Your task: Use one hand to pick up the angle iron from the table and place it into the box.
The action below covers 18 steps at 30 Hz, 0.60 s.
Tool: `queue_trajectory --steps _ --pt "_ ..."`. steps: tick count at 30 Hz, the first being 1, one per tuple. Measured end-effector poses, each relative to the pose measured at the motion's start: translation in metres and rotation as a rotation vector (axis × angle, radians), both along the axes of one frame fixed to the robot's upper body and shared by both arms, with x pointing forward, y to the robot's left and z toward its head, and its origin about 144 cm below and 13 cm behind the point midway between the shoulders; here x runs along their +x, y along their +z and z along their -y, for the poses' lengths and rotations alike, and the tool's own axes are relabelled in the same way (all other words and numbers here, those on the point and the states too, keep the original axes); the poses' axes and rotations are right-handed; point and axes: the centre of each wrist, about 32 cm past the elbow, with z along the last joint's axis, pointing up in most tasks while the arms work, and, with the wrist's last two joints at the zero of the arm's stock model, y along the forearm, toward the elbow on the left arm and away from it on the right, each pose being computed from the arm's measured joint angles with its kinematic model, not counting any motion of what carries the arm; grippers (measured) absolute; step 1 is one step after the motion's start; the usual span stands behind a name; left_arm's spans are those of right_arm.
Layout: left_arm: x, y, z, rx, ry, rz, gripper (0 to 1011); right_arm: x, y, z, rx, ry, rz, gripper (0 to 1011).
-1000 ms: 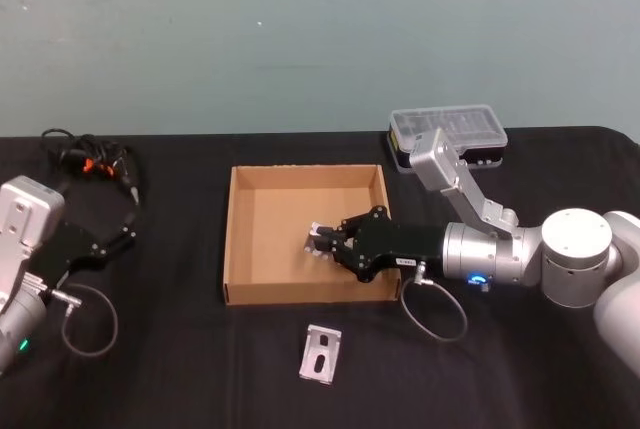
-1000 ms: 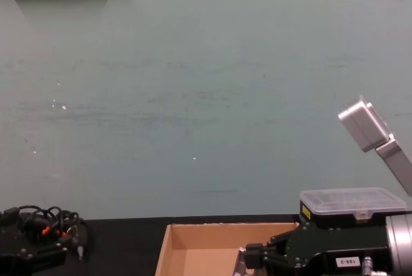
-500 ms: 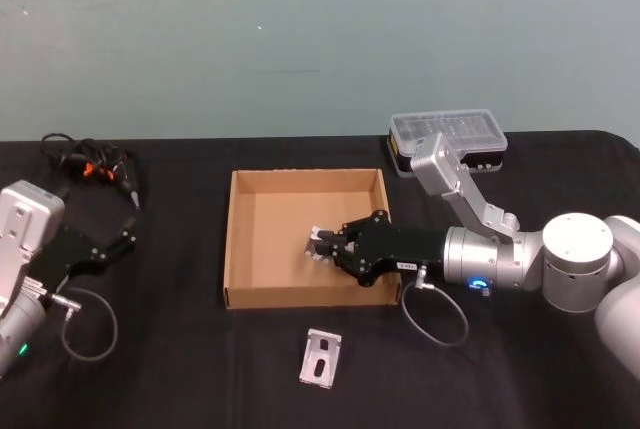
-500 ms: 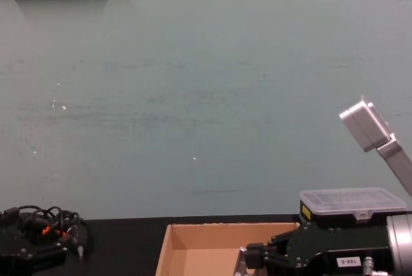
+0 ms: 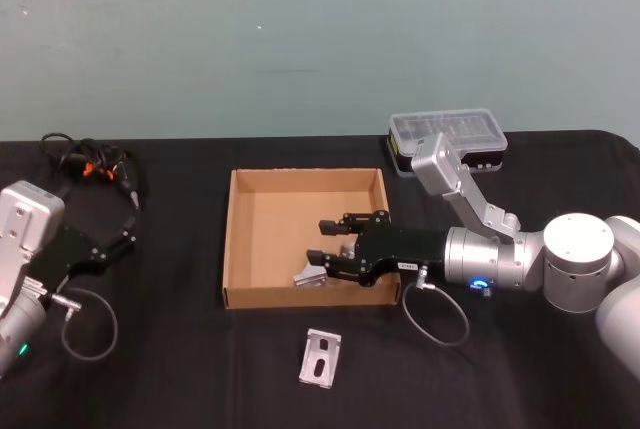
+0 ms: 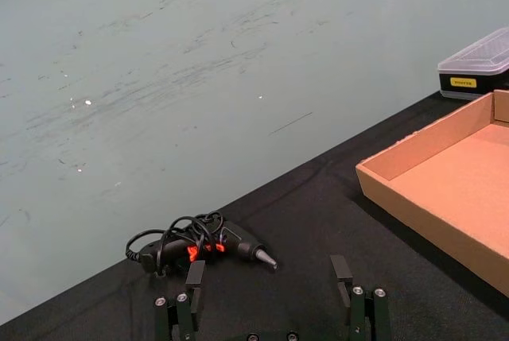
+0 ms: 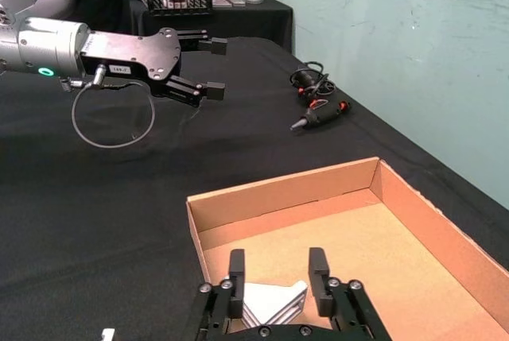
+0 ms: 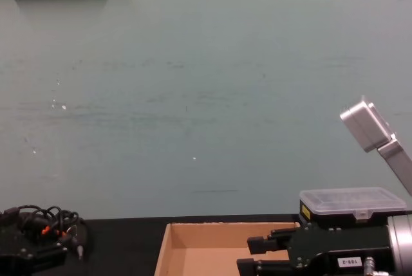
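Now raise right claw (image 5: 320, 240), spread wide and gripping nothing, straight up from over the iron (image 5: 308, 276) lying loose in the box (image 5: 232, 239) by its 6 o'clock wall. Keep well clear of that low wall on the way, so as not to nudge the iron or drag the box; probably then reach for the second iron (image 5: 321, 357) on the table (image 5: 180, 379) at 6 o'clock of the box. Leave left claw (image 5: 122, 237), likewise spread, parked at 9 o'clock.

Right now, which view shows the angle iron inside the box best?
Right wrist view: the angle iron lies on the box floor under the open right claw. Head view shows it small; elsewhere it is out of frame.
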Motion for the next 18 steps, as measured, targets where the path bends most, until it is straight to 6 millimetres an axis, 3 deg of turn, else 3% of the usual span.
queue_trajectory --steps 9,18 --pt "0.0 0.0 0.0 0.0 0.0 0.0 1000 0.0 0.0002 -0.0001 0.001 0.0 0.0 788" --pt "0.0 0.0 0.0 0.0 0.0 0.0 1000 -0.0018 0.0027 0.0004 0.009 0.004 0.009 1003"
